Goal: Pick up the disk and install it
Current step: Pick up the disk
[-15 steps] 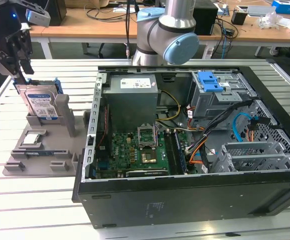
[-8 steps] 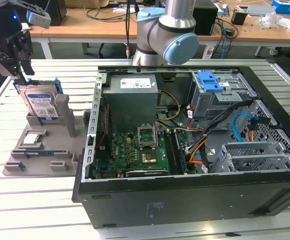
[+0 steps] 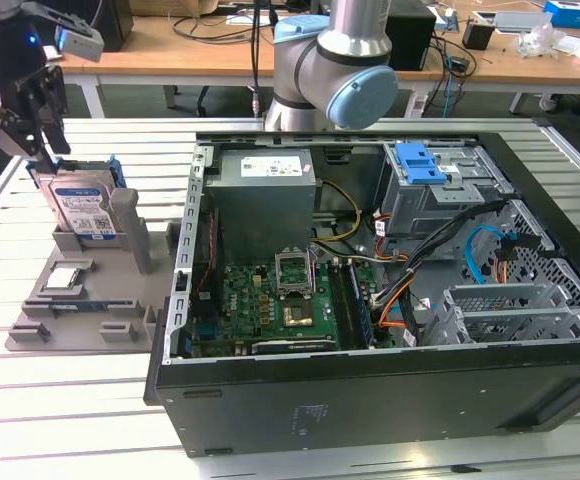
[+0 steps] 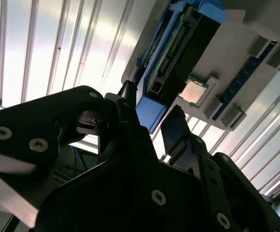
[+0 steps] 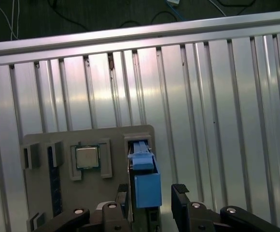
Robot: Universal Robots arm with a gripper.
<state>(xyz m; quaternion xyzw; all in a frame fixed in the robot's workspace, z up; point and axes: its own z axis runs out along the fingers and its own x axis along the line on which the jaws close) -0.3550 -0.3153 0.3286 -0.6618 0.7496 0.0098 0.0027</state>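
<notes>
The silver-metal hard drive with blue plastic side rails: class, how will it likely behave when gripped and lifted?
The silver-metal hard drive, a flat metal slab, is probably stiff and heavy for its size. Standing on edge in the grey slotted holder, it might tip if nudged sideways. Its smooth blue rails may slip when squeezed.

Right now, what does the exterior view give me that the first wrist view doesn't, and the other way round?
Exterior view: the open black computer case, its green motherboard and the blue-topped grey drive bay. First wrist view: how the open end effector straddles the blue plastic end of the silver rectangular disk, a gap on one side. Both: the disk standing in the grey plastic holder tray, beside the small square silver chip.
</notes>
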